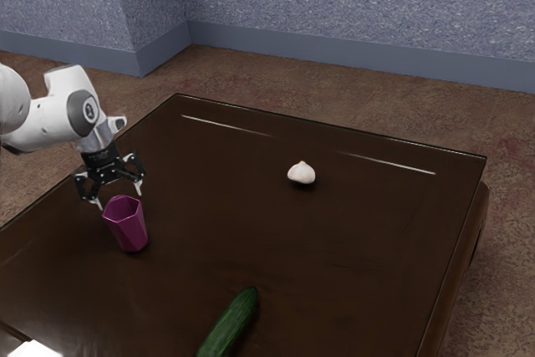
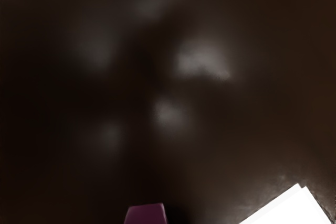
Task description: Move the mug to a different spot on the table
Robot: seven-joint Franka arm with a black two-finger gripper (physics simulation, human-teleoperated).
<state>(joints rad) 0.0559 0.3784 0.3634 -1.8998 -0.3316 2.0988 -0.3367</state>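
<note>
Arm (image 1: 58, 110): is reaching in from the exterior view's left, white, with its hand pointing down at the mug.
Gripper (image 1: 115, 196): is hovering just above the mug's rim, a little to its far-left side; the black fingers are spreading wide and touching nothing.
Mug (image 1: 125, 223): purple, is standing upright on the table, mouth open upward; in the wrist view it is peeking in as a purple sliver (image 2: 145, 214) under the hand.
White patch (image 1: 29, 349): is showing past the table's near corner, below-left of the mug.
Cucumber (image 1: 230, 323): is lying right of the mug and nearer the camera, well apart from it, at the near edge.
Garlic (image 1: 301, 173): is sitting farther right of the mug, well apart.
Table (image 1: 351, 240): dark and glossy; its left edge is running nearer the mug than its right edge, and a broad bare stretch is opening from the mug toward the garlic and beyond.
</note>
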